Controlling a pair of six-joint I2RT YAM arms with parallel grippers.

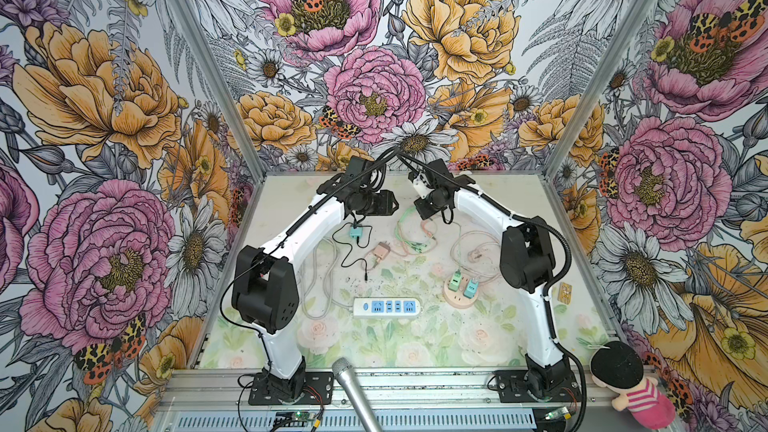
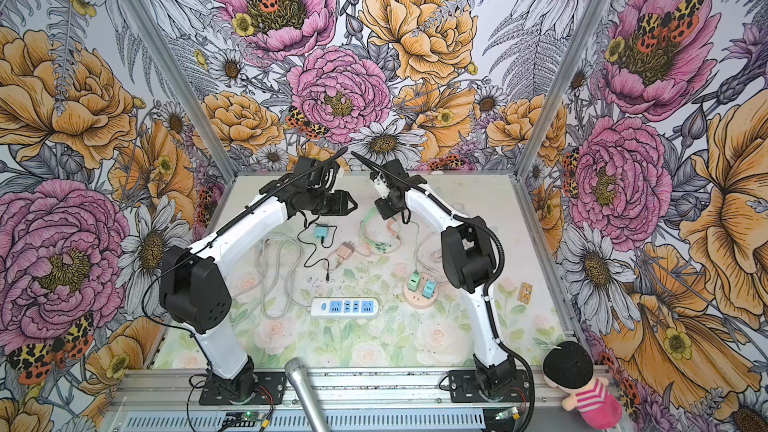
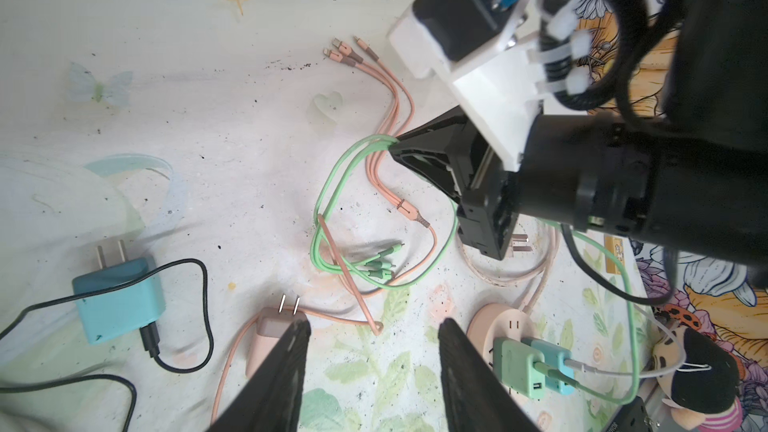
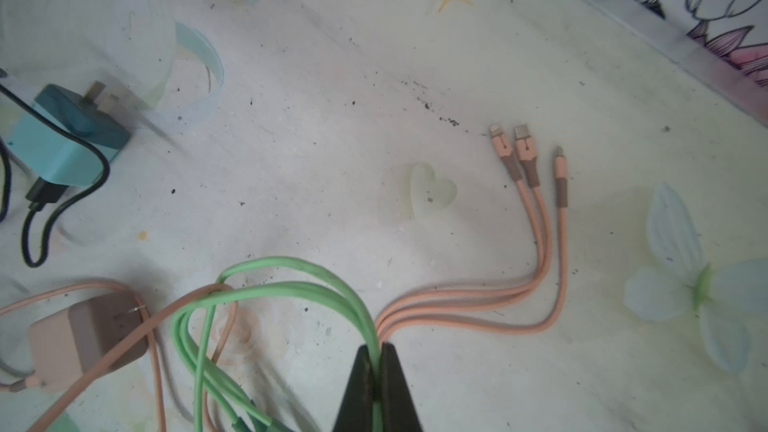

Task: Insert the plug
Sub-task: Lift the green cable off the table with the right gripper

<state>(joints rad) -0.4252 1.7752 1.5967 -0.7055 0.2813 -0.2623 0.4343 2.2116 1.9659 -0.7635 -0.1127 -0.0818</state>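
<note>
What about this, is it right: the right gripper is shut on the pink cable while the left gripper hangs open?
Wrong cable. The right gripper is shut on the green cable, as the right wrist view shows, while the left gripper hangs open.

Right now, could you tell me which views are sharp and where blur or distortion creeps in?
Both top views: sharp, evenly lit, wide-angle lens splays the walls. Left wrist view: table sharp, the close right arm soft. Right wrist view: blue charger smeared near the edge, green cable clear.
</note>
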